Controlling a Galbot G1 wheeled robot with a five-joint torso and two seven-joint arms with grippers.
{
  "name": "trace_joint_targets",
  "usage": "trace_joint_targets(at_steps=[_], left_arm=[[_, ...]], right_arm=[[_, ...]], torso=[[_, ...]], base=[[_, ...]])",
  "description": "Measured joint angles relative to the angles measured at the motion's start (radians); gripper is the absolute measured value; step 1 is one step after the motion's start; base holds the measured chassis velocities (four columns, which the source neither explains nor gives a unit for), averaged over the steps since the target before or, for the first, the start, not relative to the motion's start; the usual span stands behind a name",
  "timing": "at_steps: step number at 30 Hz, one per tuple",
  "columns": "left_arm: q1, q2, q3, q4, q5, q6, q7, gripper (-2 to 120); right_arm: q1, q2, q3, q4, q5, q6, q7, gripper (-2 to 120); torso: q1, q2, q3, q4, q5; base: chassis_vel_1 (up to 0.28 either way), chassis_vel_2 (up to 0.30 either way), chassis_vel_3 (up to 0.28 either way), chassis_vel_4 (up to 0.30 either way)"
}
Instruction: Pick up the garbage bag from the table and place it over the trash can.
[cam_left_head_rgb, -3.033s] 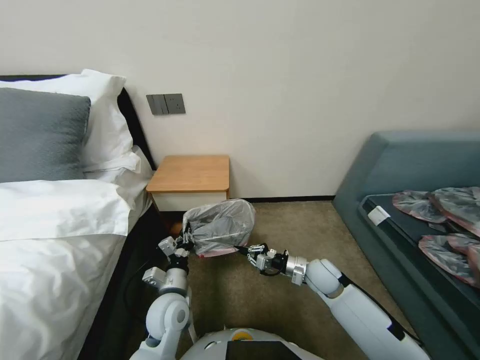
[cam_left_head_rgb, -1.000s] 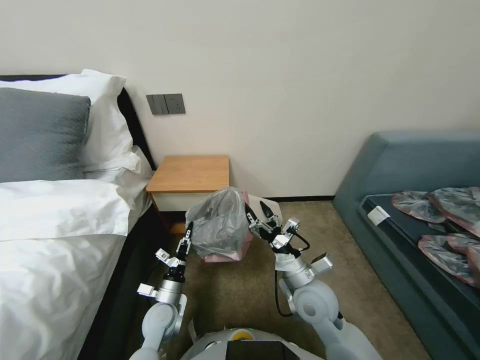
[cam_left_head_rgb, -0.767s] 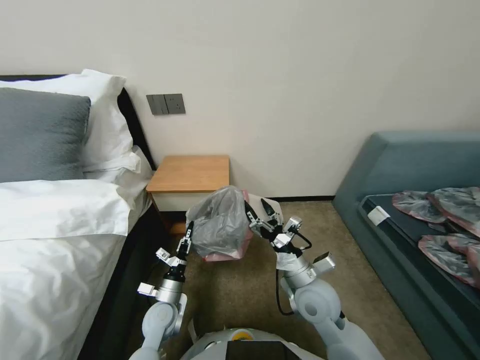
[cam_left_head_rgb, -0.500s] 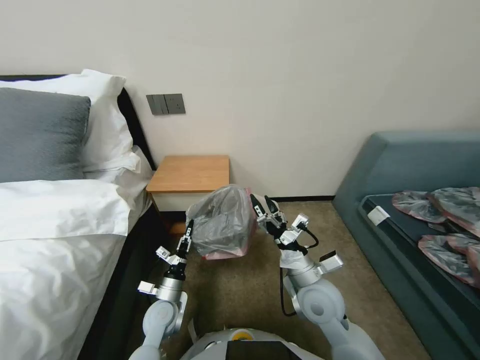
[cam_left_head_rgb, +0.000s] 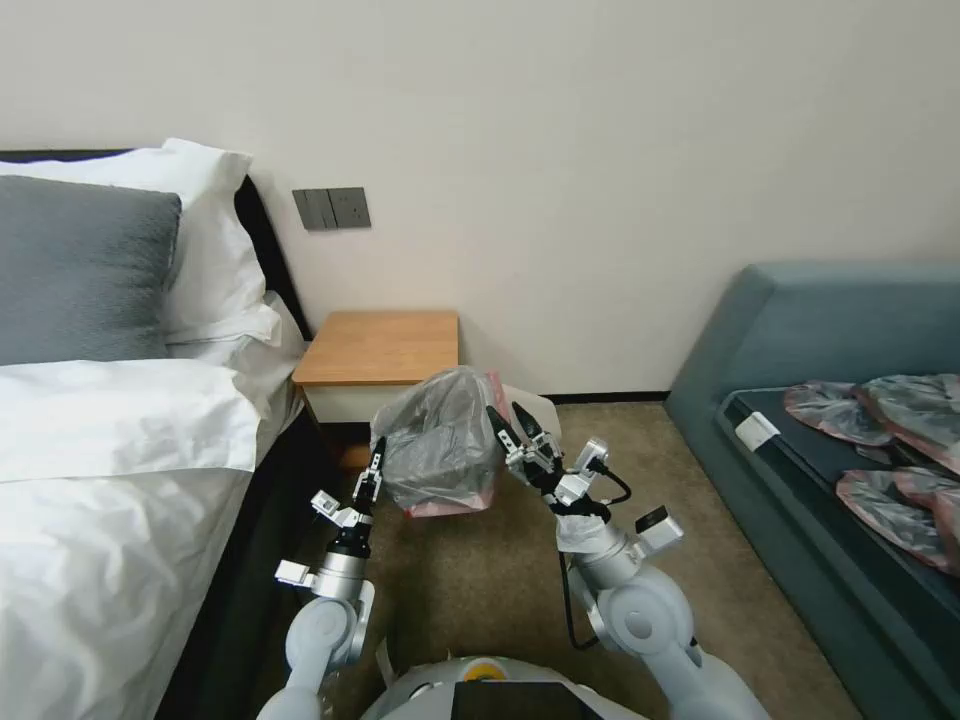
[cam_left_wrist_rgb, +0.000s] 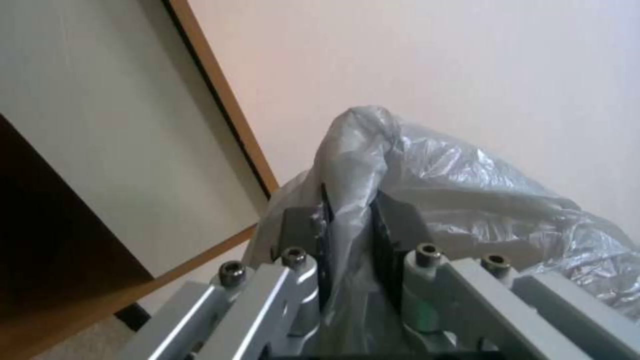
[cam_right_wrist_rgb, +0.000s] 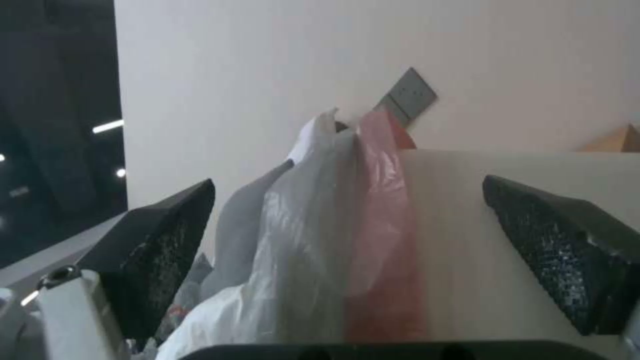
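Observation:
The crinkly grey garbage bag (cam_left_head_rgb: 440, 440) with its pinkish-red rim hangs draped above the carpet in front of the table (cam_left_head_rgb: 380, 345). A cream corner of the trash can (cam_left_head_rgb: 535, 407) shows behind the bag's right side. My left gripper (cam_left_head_rgb: 378, 460) is shut on the bag's left edge; the left wrist view shows the plastic (cam_left_wrist_rgb: 467, 175) pinched in the left gripper (cam_left_wrist_rgb: 350, 235). My right gripper (cam_left_head_rgb: 505, 413) stands open at the bag's right edge. In the right wrist view the right gripper (cam_right_wrist_rgb: 353, 240) has its jaws spread wide around the bag's fold (cam_right_wrist_rgb: 313, 225) and the trash can (cam_right_wrist_rgb: 467, 200).
A bed (cam_left_head_rgb: 100, 450) with white sheets and pillows runs close along my left. A teal sofa (cam_left_head_rgb: 800, 330) on the right carries several flattened grey-pink bags (cam_left_head_rgb: 890, 440). Brown carpet (cam_left_head_rgb: 480, 570) lies between them.
Three seconds ago the right arm reached low to the bag's bottom rim; it has since folded up to the bag's right side. In the last half second the open right gripper shifted slightly left.

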Motion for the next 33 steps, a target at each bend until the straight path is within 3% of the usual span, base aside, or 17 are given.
trace_joint_targets(at_steps=[7, 22, 27, 30, 33], left_arm=[[-0.001, -0.004, -0.001, -0.001, 0.002, -0.002, 0.000, 11], [-0.002, -0.005, 0.005, -0.002, 0.019, -0.011, 0.000, 11], [-0.003, -0.005, 0.007, -0.003, 0.025, -0.013, -0.005, 11], [-0.006, -0.003, 0.008, -0.004, 0.029, -0.014, -0.009, 11], [-0.006, -0.003, 0.008, -0.006, 0.030, -0.015, -0.011, 11]], right_arm=[[0.009, -0.006, -0.004, -0.012, -0.008, 0.000, -0.003, 96], [0.007, -0.009, -0.012, -0.003, -0.043, 0.004, -0.022, 37], [0.005, -0.011, -0.011, -0.002, -0.053, 0.009, -0.035, 24], [0.003, -0.013, -0.010, -0.003, -0.060, 0.014, -0.050, 8], [0.003, -0.014, -0.009, -0.004, -0.061, 0.016, -0.052, 2]], torso=[[0.000, 0.000, 0.000, 0.0000, 0.0000], [0.000, 0.000, 0.000, 0.0000, 0.0000], [0.000, 0.000, 0.000, 0.0000, 0.0000], [0.000, 0.000, 0.000, 0.0000, 0.0000], [0.000, 0.000, 0.000, 0.0000, 0.0000]], base=[[0.000, 0.000, 0.000, 0.000], [0.000, 0.000, 0.000, 0.000], [0.000, 0.000, 0.000, 0.000], [0.000, 0.000, 0.000, 0.000], [0.000, 0.000, 0.000, 0.000]])
